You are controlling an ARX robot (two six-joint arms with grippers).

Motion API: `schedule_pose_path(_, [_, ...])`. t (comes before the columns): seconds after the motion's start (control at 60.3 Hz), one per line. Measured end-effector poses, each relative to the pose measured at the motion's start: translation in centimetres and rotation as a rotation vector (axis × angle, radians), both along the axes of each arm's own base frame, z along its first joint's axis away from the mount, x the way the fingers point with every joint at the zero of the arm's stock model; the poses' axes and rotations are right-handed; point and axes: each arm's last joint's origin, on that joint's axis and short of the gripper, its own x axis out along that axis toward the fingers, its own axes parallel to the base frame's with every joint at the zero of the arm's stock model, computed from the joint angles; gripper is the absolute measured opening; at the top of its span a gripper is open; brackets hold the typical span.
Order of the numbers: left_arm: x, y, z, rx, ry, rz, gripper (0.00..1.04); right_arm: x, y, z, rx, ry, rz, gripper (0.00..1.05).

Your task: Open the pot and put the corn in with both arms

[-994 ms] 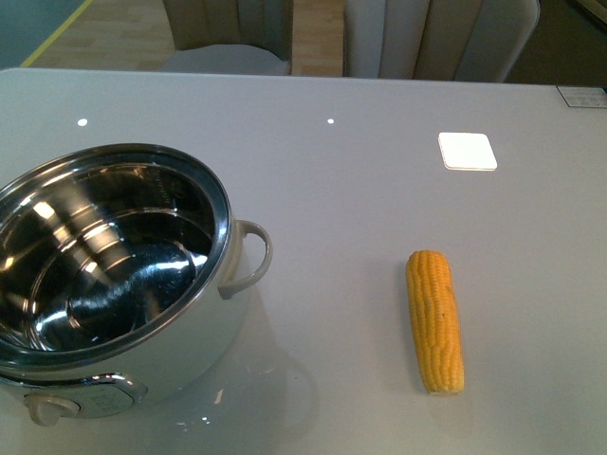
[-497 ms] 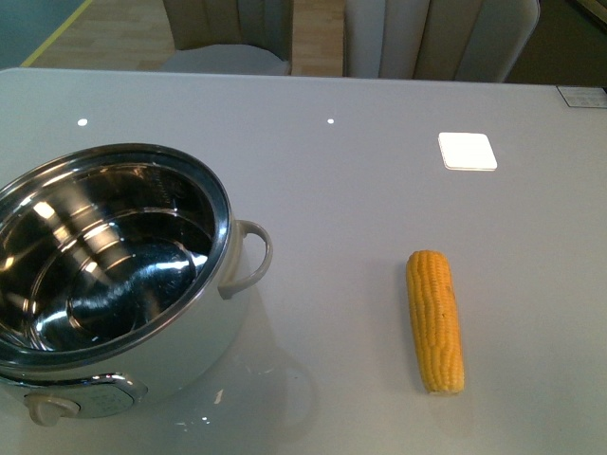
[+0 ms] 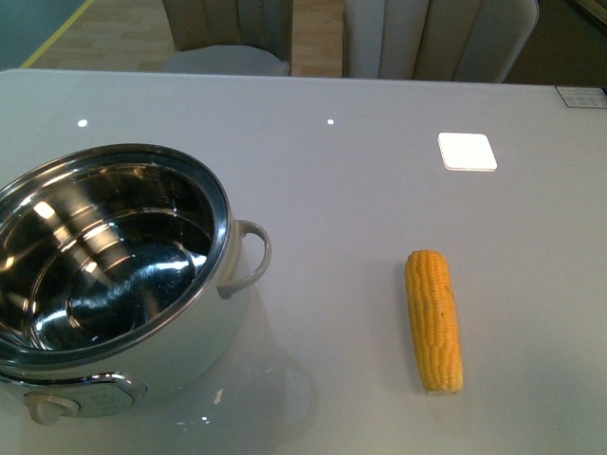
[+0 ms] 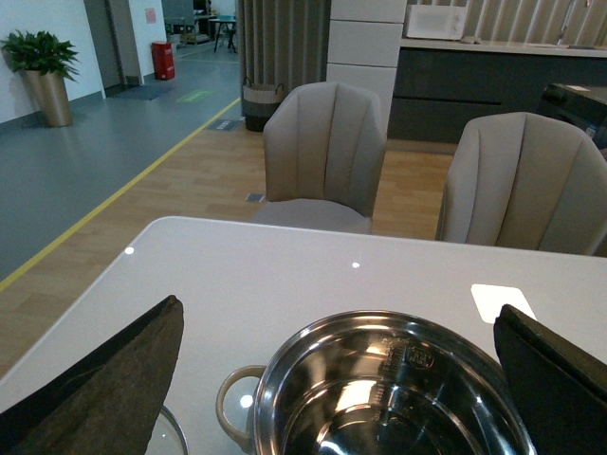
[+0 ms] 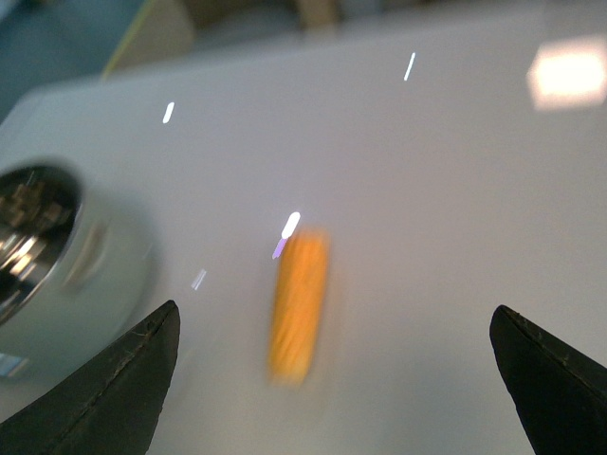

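Observation:
The pot (image 3: pixel 204 332) stands open at the table's left front, white outside, shiny steel inside and empty, with a cream loop handle (image 3: pixel 248 258) facing the corn. The corn (image 3: pixel 434 320) lies on the table to the right, lengthwise away from me. No arm shows in the front view. In the left wrist view my left gripper (image 4: pixel 338 308) is open above the pot (image 4: pixel 285 370), with nothing between its fingers. The right wrist view is blurred. There my right gripper (image 5: pixel 334 311) is open above the table, with the corn (image 5: pixel 299 301) just off its middle and the pot (image 5: pixel 104 275) to one side.
A bright white square (image 3: pixel 467 151) shows on the table behind the corn. Chairs (image 3: pixel 441 38) stand beyond the far edge. A curved glass edge (image 4: pixel 175 438) shows beside the pot's handle in the left wrist view.

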Motion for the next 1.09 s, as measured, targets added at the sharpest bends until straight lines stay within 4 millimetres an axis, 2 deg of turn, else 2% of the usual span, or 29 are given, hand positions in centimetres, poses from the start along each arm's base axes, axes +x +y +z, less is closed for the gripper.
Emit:
schedule_pose_path(0.017, [0.0,0.0,0.0,0.0,0.0,0.001,0.98,0.2,0.1,-0.3,0.03,0.078,0.008,0.96])
schedule_pose_path(0.083, [0.0,0.0,0.0,0.0,0.0,0.0,0.98,1.2,0.4,-1.1,0.081,0.205,-0.014,0.96])
schedule_pose_path(0.133, [0.0,0.0,0.0,0.0,0.0,0.003,0.98,2.0,0.7,-1.5,0.081,0.235,-0.032,0.96])
schedule_pose_path(0.315, [0.0,0.0,0.0,0.0,0.0,0.002,0.98,6.9,3.0,-2.8,0.075,0.249,-0.007,0.96])
schedule_pose_path(0.414, [0.0,0.0,0.0,0.0,0.0,0.002,0.98,10.5,5.0,-5.5,-0.014,0.292,0.012,0.96])
schedule_pose_path(0.58, [0.0,0.0,0.0,0.0,0.0,0.002,0.98,14.2,7.0,-10.1,-0.133,0.393,0.05,0.96])
schedule_pose_path(0.878, [0.0,0.0,0.0,0.0,0.0,0.002,0.98,16.8,9.5,-13.8,-0.248,0.432,0.107,0.96])
schedule_pose_path(1.094, [0.0,0.0,0.0,0.0,0.0,0.002,0.98,17.9,10.1,-15.6,-0.275,0.467,0.101,0.96])
